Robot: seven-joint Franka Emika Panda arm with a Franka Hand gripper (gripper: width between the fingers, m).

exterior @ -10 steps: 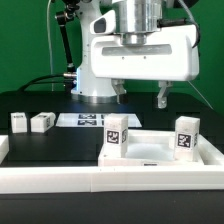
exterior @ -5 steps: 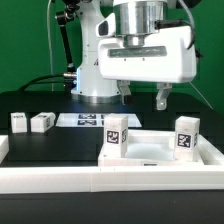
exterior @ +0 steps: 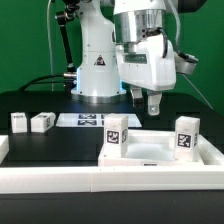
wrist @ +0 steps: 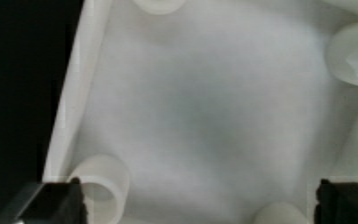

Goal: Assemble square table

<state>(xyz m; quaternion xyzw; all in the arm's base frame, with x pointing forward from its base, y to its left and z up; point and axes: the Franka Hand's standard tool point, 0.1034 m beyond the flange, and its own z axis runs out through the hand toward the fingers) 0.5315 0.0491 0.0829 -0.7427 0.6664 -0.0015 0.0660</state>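
Now claw point(exterior: 145, 101) edge-on, formerly broadside

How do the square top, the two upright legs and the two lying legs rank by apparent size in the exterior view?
square top
upright legs, alike
lying legs, alike; farther from the camera, so unsure

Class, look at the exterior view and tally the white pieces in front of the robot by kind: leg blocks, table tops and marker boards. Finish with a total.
Leg blocks: 4
Square table top: 1
Marker board: 1
Total: 6
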